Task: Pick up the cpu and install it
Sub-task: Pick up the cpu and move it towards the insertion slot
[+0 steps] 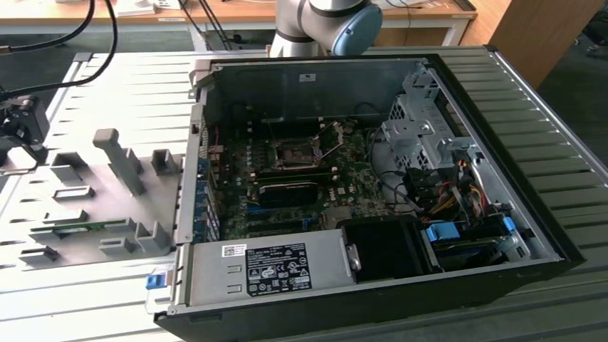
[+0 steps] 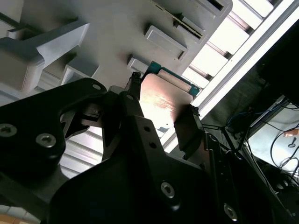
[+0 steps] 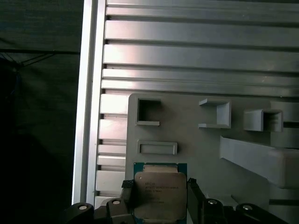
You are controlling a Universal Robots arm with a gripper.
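The cpu (image 3: 159, 196), a small square chip with a silver-grey top plate and a green rim, sits between the two black fingers of my gripper (image 3: 160, 189). One finger (image 3: 127, 190) presses each opposite edge, so the gripper is shut on the chip. In the second wrist view the cpu (image 2: 163, 93) shows its shiny plate between the same fingertips (image 2: 134, 84), over the grey fixture plate (image 2: 117, 32). In the exterior view the gripper (image 1: 21, 132) is at the far left, beside the fixture plate (image 1: 105, 214). The black socket (image 1: 292, 153) lies on the motherboard inside the open case.
The open computer case (image 1: 380, 178) fills the exterior view's middle and right, with a power supply (image 1: 270, 267) at its near wall and a drive cage (image 1: 428, 135). Upright grey blocks (image 1: 119, 160) stand on the fixture plate. The ribbed metal table (image 1: 114, 78) ends near the gripper.
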